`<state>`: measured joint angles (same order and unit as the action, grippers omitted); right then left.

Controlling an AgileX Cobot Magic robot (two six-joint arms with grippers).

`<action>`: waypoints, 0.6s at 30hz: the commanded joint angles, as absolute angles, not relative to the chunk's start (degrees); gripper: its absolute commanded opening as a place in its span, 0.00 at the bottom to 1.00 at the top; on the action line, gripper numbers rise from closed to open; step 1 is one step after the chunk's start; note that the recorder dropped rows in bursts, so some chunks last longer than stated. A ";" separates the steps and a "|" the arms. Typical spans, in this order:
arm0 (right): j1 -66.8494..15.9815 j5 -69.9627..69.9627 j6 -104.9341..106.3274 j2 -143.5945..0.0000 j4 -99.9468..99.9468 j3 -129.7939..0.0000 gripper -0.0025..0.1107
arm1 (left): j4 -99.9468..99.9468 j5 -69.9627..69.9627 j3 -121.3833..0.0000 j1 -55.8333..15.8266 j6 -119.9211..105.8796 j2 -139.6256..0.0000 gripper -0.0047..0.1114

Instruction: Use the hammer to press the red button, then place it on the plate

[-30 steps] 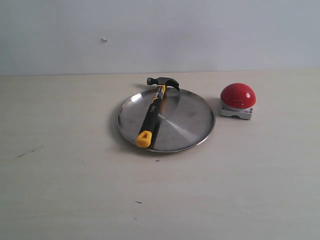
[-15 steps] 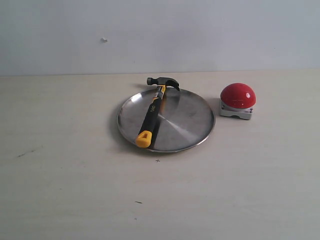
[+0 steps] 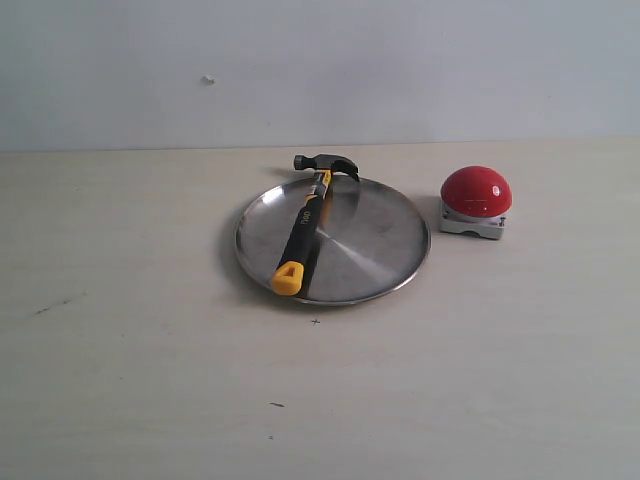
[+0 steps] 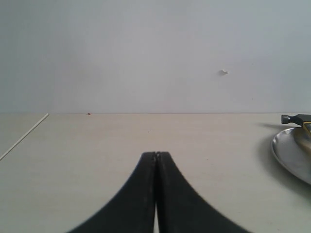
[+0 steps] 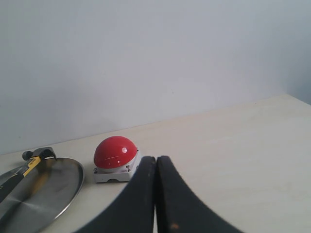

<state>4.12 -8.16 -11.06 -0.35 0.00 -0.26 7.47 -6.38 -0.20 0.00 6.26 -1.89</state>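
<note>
Beige desk (image 3: 150,380) carries all three items. The silver plate (image 3: 385,245) sits mid-desk. The hammer (image 3: 303,228) lies across the plate's left half, with its yellow end inside the near rim and its head propped over the far rim. You can read that overhang as a fit issue, since the tool is about as long as the plate is wide. The red button (image 3: 476,192) stands just right of the plate, not touching it.

The left hand (image 4: 155,155) and right hand (image 5: 156,159) both have their jaws pressed together on nothing. Only the wrist views show them, raised and well clear of the plate. The exterior view alone gives you the whole hammer. The left wrist catches only its head, and the right wrist adds the button.

Judgement: placement looks done. You cannot tell whether the button was pressed.
</note>
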 commanded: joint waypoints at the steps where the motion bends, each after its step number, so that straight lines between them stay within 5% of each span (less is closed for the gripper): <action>1: 4.34 -8.06 -10.60 0.00 0.00 0.00 0.02 | 7.67 -6.40 0.00 0.07 6.21 -2.00 0.04; 18: 4.34 -7.60 -10.60 0.00 0.00 0.00 0.02 | 7.67 -6.40 0.00 0.07 6.21 -2.00 0.04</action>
